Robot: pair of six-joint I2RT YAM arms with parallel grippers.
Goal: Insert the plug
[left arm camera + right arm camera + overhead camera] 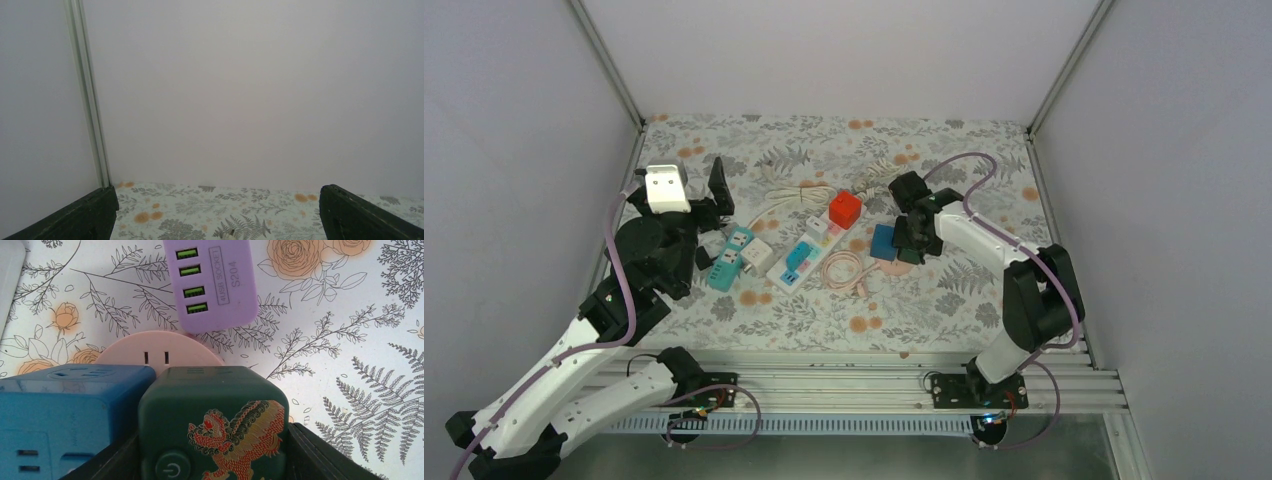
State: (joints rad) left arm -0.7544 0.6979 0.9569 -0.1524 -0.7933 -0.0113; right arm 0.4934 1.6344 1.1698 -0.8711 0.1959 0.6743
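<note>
My right gripper (911, 243) (212, 462) is shut on a dark green cube socket (215, 415) with a red and gold lion print and a power button. Its fingers (320, 455) press on both sides of the cube, which rests low over the floral cloth. A blue cube socket (65, 415) (883, 242) touches its left side. A pink round socket (160, 351) lies just beyond, and a purple USB socket (212, 282) beyond that. My left gripper (714, 190) (215, 222) is open and empty, raised and facing the back wall.
A white power strip (809, 245) with a red cube (845, 209) on it lies mid-table. A teal strip (730, 258) and a white adapter (756, 255) lie left of it. A pink cable (844, 270) and white cords (799, 195) lie nearby. Walls enclose the table.
</note>
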